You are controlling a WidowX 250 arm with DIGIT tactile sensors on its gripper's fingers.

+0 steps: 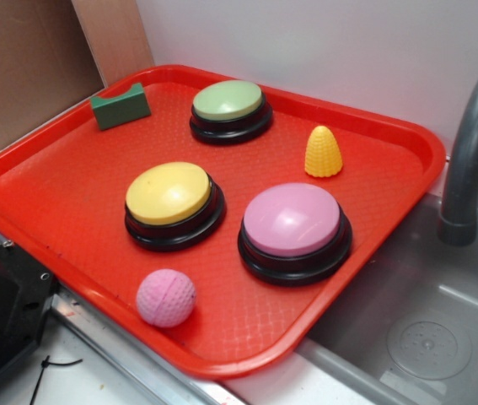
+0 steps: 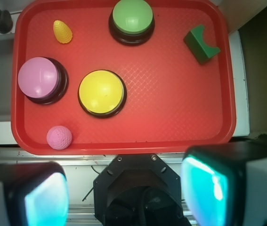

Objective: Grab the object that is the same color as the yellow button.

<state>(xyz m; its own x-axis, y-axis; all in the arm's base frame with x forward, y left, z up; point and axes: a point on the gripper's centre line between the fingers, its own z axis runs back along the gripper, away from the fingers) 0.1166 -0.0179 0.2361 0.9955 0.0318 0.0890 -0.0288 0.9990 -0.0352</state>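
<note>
Now: corn (image 2: 62,31) stands upright in the tray (image 2: 180,117) corner near the sink, apart from yellow button (image 2: 102,92) | probably light, hard, bumpy, tapered; pinch low at base | gripper (image 2: 124,188) wide, empty, high above.

This looked like a lab's toy kitchen setup: a grey sink (image 1: 424,329) with a faucet (image 1: 473,152) sat at 3 o'clock of a red tray (image 1: 53,194), cardboard (image 1: 19,76) propped behind.

White wall (image 1: 348,51), grey sink (image 1: 424,337)
</note>
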